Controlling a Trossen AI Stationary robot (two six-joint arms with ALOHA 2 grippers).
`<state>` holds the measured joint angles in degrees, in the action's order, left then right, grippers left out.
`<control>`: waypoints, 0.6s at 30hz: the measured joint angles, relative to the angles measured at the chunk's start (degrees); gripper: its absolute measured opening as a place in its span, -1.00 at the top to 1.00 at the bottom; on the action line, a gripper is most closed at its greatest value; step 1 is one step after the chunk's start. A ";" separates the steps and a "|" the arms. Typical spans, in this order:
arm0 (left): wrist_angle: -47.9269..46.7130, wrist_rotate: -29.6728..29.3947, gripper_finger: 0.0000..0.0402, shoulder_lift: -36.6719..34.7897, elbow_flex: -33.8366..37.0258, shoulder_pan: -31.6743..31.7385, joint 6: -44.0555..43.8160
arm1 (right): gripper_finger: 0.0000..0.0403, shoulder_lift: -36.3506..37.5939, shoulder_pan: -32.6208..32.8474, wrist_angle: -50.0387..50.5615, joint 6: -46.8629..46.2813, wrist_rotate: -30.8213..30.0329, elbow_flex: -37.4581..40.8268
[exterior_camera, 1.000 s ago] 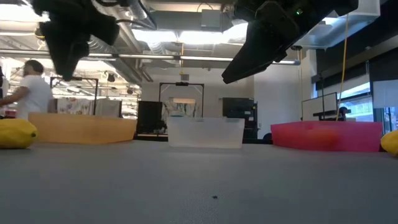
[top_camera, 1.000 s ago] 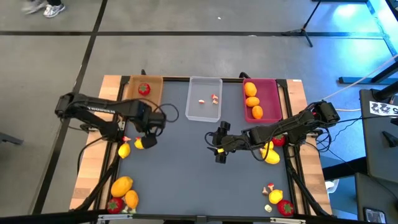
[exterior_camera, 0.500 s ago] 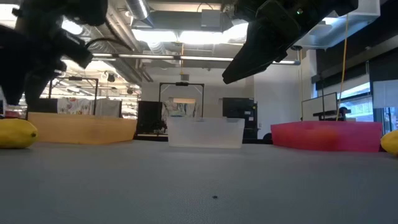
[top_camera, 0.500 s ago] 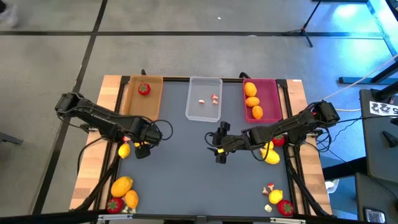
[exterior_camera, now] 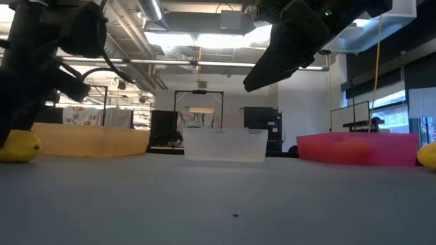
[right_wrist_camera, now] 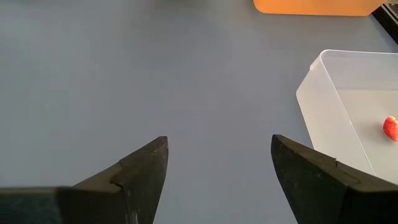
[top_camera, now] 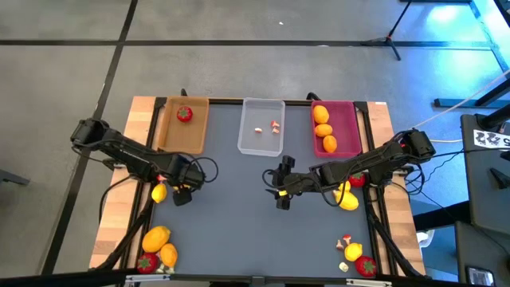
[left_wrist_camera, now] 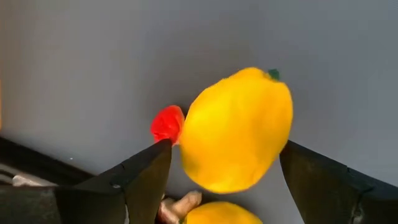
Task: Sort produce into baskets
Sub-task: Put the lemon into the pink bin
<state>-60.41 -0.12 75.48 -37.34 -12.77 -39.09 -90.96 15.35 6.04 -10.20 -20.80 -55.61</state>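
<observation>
— Where's the left gripper (left_wrist_camera: 224, 163) now?

— Low at the left edge of the table (top_camera: 239, 215), over the yellow lemon (left_wrist_camera: 237, 129) there. Its fingers (left_wrist_camera: 140, 177) stand wide apart with the lemon between them, but I can't tell whether they touch it. It looks like it's lying on the mat, not gripped.

— Anything else near it?

— A small red piece (left_wrist_camera: 167, 122) just beside the lemon, mostly hidden behind it, and another yellow fruit (left_wrist_camera: 214, 213) cut off at the frame's edge. From above, the gripper covers most of that spot.

— And the right gripper (right_wrist_camera: 217, 163)?

— Hanging above the middle of the table, fingers spread, nothing between them. The clear tray (right_wrist_camera: 339, 106) lies ahead of it with a red bit (right_wrist_camera: 390, 128) inside.

— The trays?

— Along the far edge: brown tray (top_camera: 183, 125) holding one tomato (top_camera: 184, 114), the clear one in the middle, pink tray (top_camera: 335, 126) with three orange fruits (top_camera: 323, 129). More fruit sits loose at the near corners, and a yellow piece (top_camera: 347, 198) by the right arm is partly hidden under it.
</observation>
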 joint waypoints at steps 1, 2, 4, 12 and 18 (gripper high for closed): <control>0.43 -0.02 -0.44 0.00 0.28 0.10 0.00 | -0.40 -0.02 0.00 -0.01 0.00 0.01 0.00; 0.67 -0.02 -0.41 0.00 0.42 0.19 0.00 | -0.40 -0.02 0.00 -0.01 -0.01 0.20 0.00; 1.46 -0.08 -0.32 0.00 0.42 0.21 -0.02 | -0.40 -0.02 0.00 -0.02 -0.02 2.07 0.00; 4.36 -0.10 0.20 -0.04 0.24 0.21 1.97 | -0.40 -0.02 0.00 0.00 -0.05 2.27 0.00; 6.83 -1.81 0.22 -0.09 -3.75 0.21 3.50 | -0.40 0.38 0.00 0.11 0.66 1.22 -0.18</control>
<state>-53.58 -1.93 75.40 -41.09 -12.56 -35.59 -90.59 15.35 6.15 -9.54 -19.57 -55.80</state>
